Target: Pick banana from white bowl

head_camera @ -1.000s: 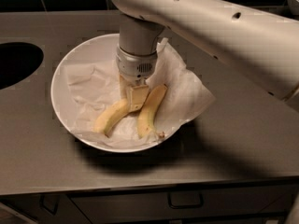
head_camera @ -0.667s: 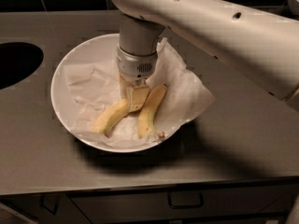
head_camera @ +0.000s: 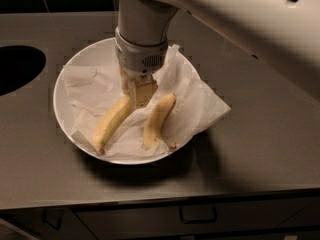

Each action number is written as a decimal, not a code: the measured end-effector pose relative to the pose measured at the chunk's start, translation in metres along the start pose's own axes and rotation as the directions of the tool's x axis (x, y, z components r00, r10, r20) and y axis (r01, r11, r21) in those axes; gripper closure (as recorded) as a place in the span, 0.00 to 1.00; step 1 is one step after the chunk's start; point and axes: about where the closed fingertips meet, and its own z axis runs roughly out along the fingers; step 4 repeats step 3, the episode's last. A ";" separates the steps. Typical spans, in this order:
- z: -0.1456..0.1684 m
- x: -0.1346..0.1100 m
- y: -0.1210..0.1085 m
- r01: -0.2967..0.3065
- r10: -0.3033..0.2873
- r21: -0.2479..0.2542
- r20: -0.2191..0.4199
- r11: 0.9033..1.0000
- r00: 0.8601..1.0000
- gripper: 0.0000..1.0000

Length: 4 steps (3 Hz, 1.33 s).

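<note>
Two bananas share the wide paper-lined white bowl point(head_camera: 87, 56): pale plump yellow banana point(head_camera: 157, 119) at 5 o'clock, slimmer deep-yellow banana point(head_camera: 112, 124) at 7. White arm point(head_camera: 145, 24) points straight down, gripper point(head_camera: 137, 91) mid-bowl, grip state untellable.

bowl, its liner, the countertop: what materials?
Bowl: likely glazed ceramic or plastic, smooth white rim with a soft sheen. Liner: thin white paper, creased, corner hanging over the rim. Countertop: dull grey, perhaps brushed metal or laminate, faint sheen. End effector sits low inside the bowl, above the liner.
</note>
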 end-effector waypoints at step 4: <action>-0.049 -0.007 0.008 -0.010 0.021 0.134 -0.079 0.991 0.997 1.00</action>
